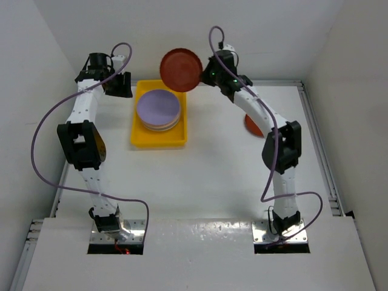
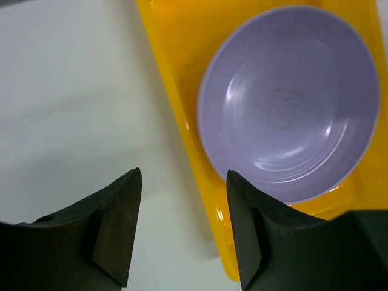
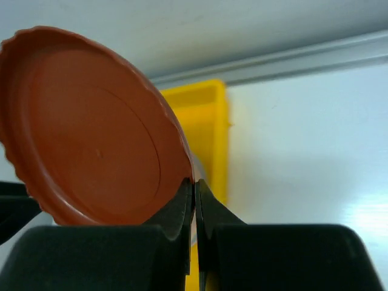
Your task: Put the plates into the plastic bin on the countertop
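Right claw (image 1: 203, 76): we see it pinched shut on the rim of a dark red plate (image 1: 180, 70); in its own wrist view the two fingertips (image 3: 187, 193) meet on the plate's edge with almost no gap.
Red plate (image 3: 91, 133): it is held in the air, tilted up on edge, over the far right corner of the bin (image 1: 138, 134). It is not touching the bin.
Left claw (image 1: 121, 86): its jaws stand wide and we see nothing between them. It sits just beside the bin's far left corner, over bare worktop (image 1: 218, 182).
Left wrist view: the left claw (image 2: 183, 176) hangs above the bin's left wall (image 2: 176, 91), with white worktop (image 2: 66, 109) to one side and the bin's contents to the other.
Bin: bright yellow with low walls, it lies flat on the worktop between the two arms, towards the far side.
Stack in the bin: a lilac plate (image 1: 158, 107) lies on top, right way up (image 2: 285, 103). The plates under it show only as thin rims and we cannot tell their number.
Second red plate (image 1: 250, 126): it is on the worktop to the right of the bin and well apart from it, partly hidden behind the right arm (image 1: 279, 151).
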